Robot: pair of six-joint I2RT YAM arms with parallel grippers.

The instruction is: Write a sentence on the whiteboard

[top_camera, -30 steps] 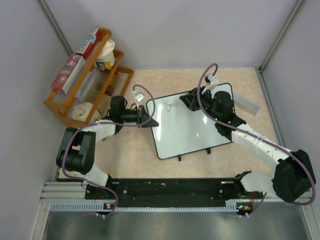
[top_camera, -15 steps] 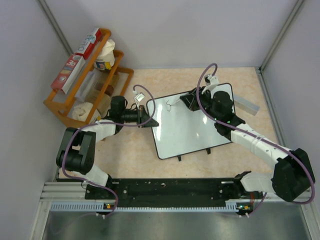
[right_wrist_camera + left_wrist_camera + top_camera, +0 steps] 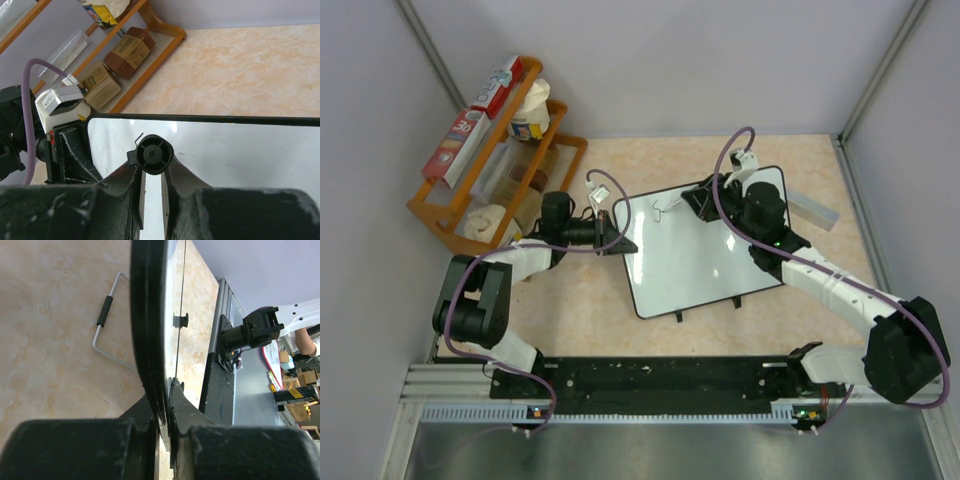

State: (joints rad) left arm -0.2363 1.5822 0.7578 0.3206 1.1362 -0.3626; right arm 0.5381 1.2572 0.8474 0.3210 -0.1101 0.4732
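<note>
Whiteboard (image 3: 705, 255) propped up at a slant, skewed at table centre; only small dark stroke (image 3: 662, 209) near far left corner, writing judged barely begun; left gripper (image 3: 620, 243) pinching board's left rim, likely to steady it; right gripper (image 3: 692, 203) clamped on black marker (image 3: 154, 154), tip near stroke; pale marbled tabletop (image 3: 570, 310); wooden rack (image 3: 450, 215) far left; plain pale walls (image 3: 700, 60).

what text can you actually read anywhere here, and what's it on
None reads clearly.
whiteboard: only a short pen stroke, no word yet.
red and white box on the rack: print too blurred to read.
brown cartons: labels too small to read.
</note>
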